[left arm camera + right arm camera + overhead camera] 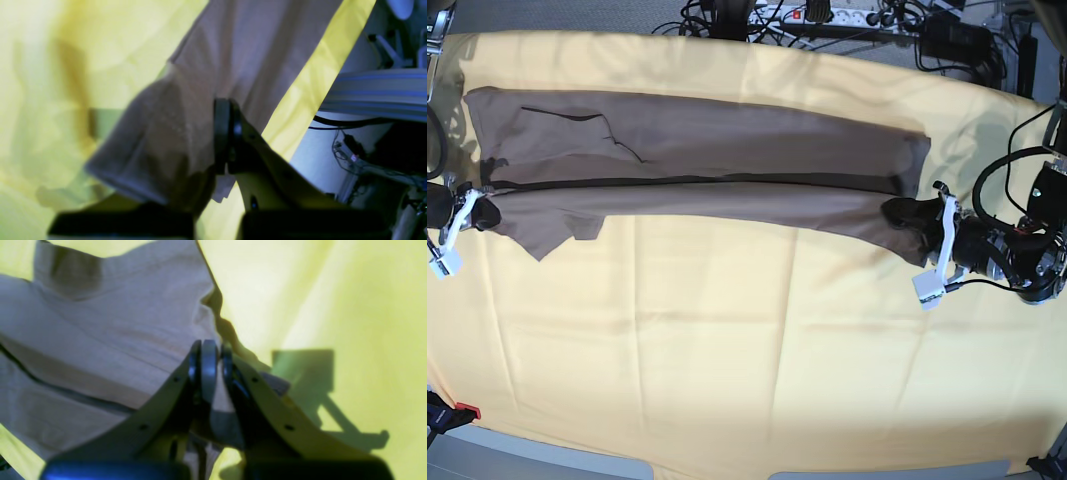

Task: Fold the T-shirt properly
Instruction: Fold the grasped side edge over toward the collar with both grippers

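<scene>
A yellow cloth [727, 330] covers the worktop, and the T-shirt [707, 170] lies on its far half as a long, narrow band already folded lengthwise, its long axis running from one arm to the other. Each arm holds one end. The right gripper [472, 212] has its fingers pinched shut on the sleeve end, and the left gripper [905, 212] is closed on the hem end. The next fold likely brings one end toward the other along that axis.
</scene>
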Motion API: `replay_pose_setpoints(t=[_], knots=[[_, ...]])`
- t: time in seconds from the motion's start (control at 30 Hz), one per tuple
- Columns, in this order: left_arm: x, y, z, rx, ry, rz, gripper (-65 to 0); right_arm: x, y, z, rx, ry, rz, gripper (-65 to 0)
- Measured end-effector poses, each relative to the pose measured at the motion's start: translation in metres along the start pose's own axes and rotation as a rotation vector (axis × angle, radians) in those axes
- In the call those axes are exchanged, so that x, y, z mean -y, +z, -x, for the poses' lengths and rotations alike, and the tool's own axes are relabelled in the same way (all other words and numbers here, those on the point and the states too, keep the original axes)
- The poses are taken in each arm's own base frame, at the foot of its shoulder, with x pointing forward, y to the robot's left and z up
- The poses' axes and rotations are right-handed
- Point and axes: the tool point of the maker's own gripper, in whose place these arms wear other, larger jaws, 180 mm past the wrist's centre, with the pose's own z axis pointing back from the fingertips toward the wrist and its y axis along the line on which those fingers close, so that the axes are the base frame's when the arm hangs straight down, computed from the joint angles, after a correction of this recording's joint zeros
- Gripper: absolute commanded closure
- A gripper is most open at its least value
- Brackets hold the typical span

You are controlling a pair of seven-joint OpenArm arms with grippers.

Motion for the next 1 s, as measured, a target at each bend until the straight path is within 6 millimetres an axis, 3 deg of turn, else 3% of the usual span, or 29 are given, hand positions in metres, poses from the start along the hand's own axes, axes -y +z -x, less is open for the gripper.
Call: replay_pose_setpoints(t=[0.27,0.43,0.47,0.5,0.57,0.63,0.7,0.83,0.9,1.0], knots=[[0.000,0.000,0.002,-0.003,0.004,0.001,0.0,0.002,0.002,0.005,-0.032,0.002,0.004,0.0],[0.010,-0.018,0.028,-0.045,0.050,0.049,0.0,0.002,0.002,0.009,-0.052,0.002,0.004,0.0],[0.013,-0.022,0.034,-0.054,0.052,0.061,0.0,0.002,0.002,0.009,-0.052,0.002,0.004,-1.6],[0.015,-0.025,0.039,-0.059,0.054,0.072,0.0,0.002,0.002,0.009,-0.052,0.002,0.004,-10.0],[0.019,-0.029,0.045,-0.067,0.065,0.085,-13.1,0.002,0.002,0.010,-0.055,0.002,0.006,-30.0],[0.021,-0.032,0.052,-0.080,0.072,0.094,-29.3,0.004,0.003,0.008,-0.056,0.007,0.013,-42.3],[0.023,-0.034,0.056,-0.087,0.080,0.101,-37.9,0.006,0.005,-0.001,-0.037,0.014,0.019,-43.3],[0.015,-0.033,0.063,-0.126,0.067,0.059,-37.9,-0.004,0.013,-0.044,0.103,0.002,-0.044,-43.3],[0.015,-0.033,0.063,-0.128,0.072,0.057,-37.9,-0.008,0.014,-0.050,0.134,-0.007,-0.067,-43.3],[0.015,-0.033,0.063,-0.129,0.082,0.054,-37.9,-0.013,0.001,-0.041,0.105,-0.008,-0.064,-43.3]])
